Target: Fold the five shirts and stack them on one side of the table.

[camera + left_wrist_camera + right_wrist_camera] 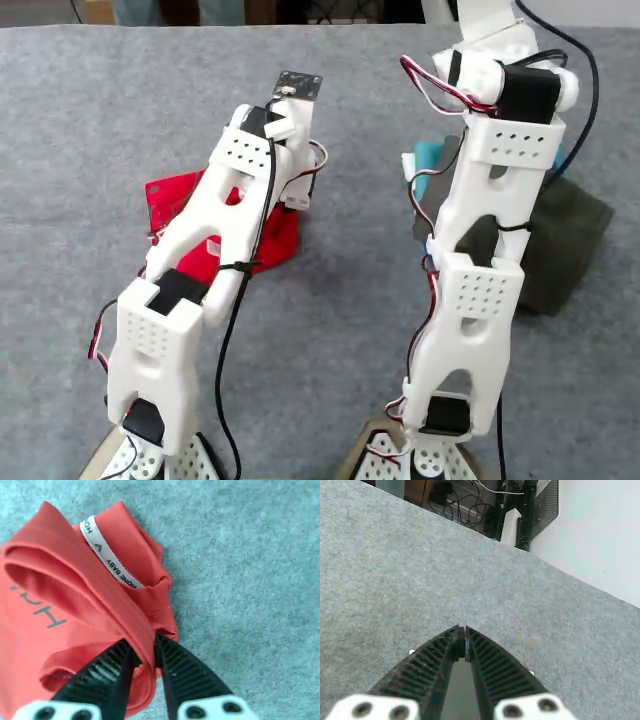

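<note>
Blocking red shirt (283, 243) — left arm (245, 150)

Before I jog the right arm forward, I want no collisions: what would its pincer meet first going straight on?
Probably the bare grey mat; the right pincer, shut, points at it with nothing between, though depth is unclear.

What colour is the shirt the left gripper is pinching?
Red. The shirt shows best in the left wrist view.
</note>
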You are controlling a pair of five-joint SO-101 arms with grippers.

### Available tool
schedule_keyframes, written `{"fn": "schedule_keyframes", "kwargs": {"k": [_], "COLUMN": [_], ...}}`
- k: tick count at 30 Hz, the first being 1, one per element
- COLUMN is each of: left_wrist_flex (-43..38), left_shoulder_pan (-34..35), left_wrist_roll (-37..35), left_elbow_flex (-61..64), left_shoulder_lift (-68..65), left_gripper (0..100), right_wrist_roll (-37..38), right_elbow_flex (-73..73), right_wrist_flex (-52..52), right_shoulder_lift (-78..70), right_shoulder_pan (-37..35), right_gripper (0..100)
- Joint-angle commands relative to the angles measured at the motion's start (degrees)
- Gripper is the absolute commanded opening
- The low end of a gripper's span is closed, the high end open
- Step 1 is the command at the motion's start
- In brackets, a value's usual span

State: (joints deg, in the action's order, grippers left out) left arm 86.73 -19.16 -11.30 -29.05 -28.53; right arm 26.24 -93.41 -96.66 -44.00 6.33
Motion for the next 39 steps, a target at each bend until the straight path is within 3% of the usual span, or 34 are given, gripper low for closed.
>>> {"fn": "schedule_keyframes", "kwargs": {"k": [1, 3, 8, 10, 13, 15, 20, 24, 27, 32, 39], "left_wrist_flex": [-0.18, -0.18, 4.22, 9.05, 14.42, 14.33, 14.24, 12.48, 4.13, -18.11, -43.69], "left_shoulder_pan": [0.66, 2.15, 8.92, 12.44, 17.54, 21.32, 28.62, 32.31, 34.33, 33.71, 33.36], "left_wrist_roll": [-4.48, -7.47, -8.18, -7.47, 0.09, 3.69, 4.57, 7.03, 7.82, 8.09, 7.74], "left_elbow_flex": [-2.86, -2.95, -10.77, -16.75, -24.31, -23.43, -13.14, -1.19, 10.07, 26.42, 46.02], "left_shoulder_lift": [0.97, 1.32, 1.41, 1.41, 1.41, 2.02, 8.88, 16.26, 19.96, 20.75, 20.75], "left_gripper": [17, 23, 22, 18, 4, 4, 3, 3, 3, 3, 3], "right_wrist_roll": [0.26, 0.26, -0.09, -0.09, -0.18, -0.26, -0.62, -6.86, -9.93, -15.74, -16.35], "right_elbow_flex": [-2.33, -2.15, -1.98, -1.71, 1.10, 4.26, 15.78, 20.88, 21.85, 21.67, 13.76], "right_wrist_flex": [0.26, 1.14, 1.41, -0.35, -4.22, -4.04, -0.70, 4.31, 6.95, 14.24, 14.77], "right_shoulder_lift": [4.26, 4.09, 4.35, 4.09, 3.30, 2.77, -0.84, -4.62, -8.31, -19.03, -28.70], "right_shoulder_pan": [0.35, 0.18, -2.11, -4.31, -9.76, -13.80, -24.18, -26.99, -26.99, -24.97, -24.88], "right_gripper": [1.8, 1.8, 1.8, 1.8, 1.7, 1.6, 1.5, 1.5, 1.5, 1.5, 1.5]}}
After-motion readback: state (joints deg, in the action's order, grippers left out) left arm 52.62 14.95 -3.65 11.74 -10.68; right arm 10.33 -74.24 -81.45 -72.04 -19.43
